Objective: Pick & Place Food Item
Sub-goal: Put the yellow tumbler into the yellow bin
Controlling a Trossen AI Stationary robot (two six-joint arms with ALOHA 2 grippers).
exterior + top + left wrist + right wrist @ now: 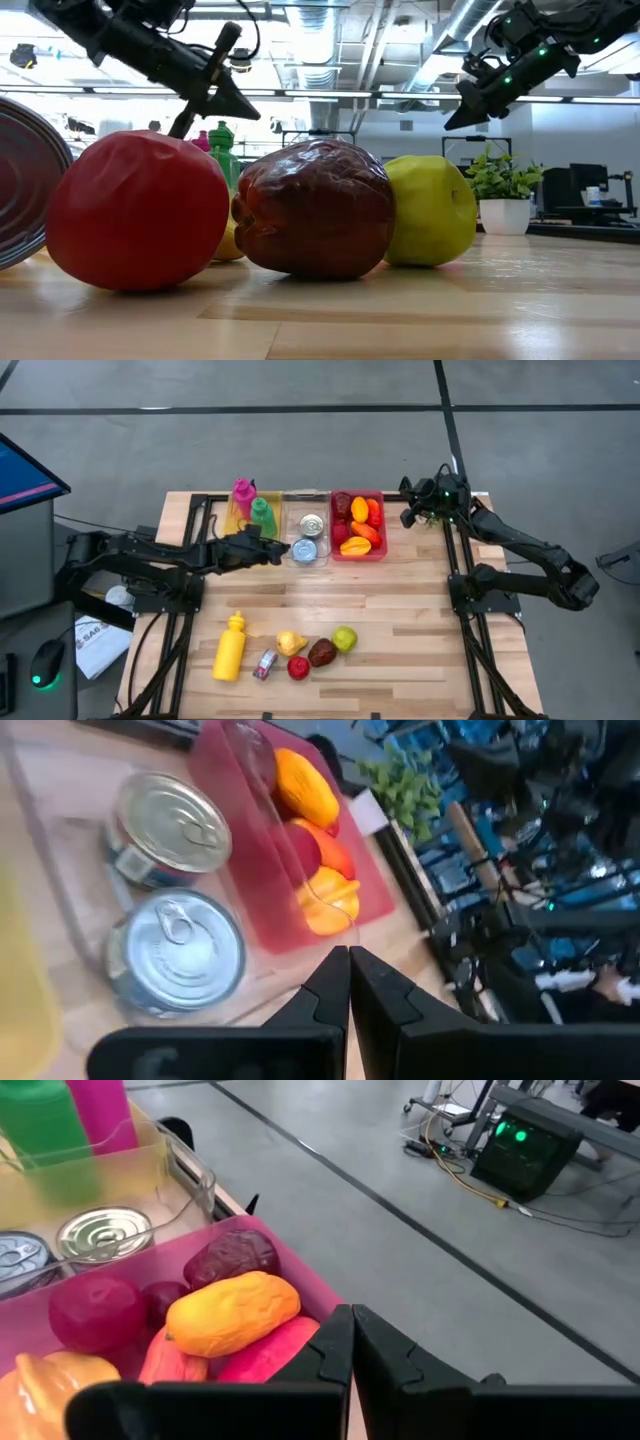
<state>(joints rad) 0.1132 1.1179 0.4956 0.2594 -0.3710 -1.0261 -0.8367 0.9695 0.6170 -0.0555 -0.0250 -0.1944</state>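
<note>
Bottle [230, 648] flat, cap toward bins; both tools [281, 547] [408, 517] closed, empty.

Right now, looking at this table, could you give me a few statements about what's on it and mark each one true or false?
1. The red bin holds fruit. True.
2. The yellow bottle stands upright inside a bin. False: it lies on the bare table.
3. Two cans sit in the clear bin. True.
4. The left gripper holds a can. False: it is shut on nothing.
5. The right gripper is wide open. False: it is shut.
</note>
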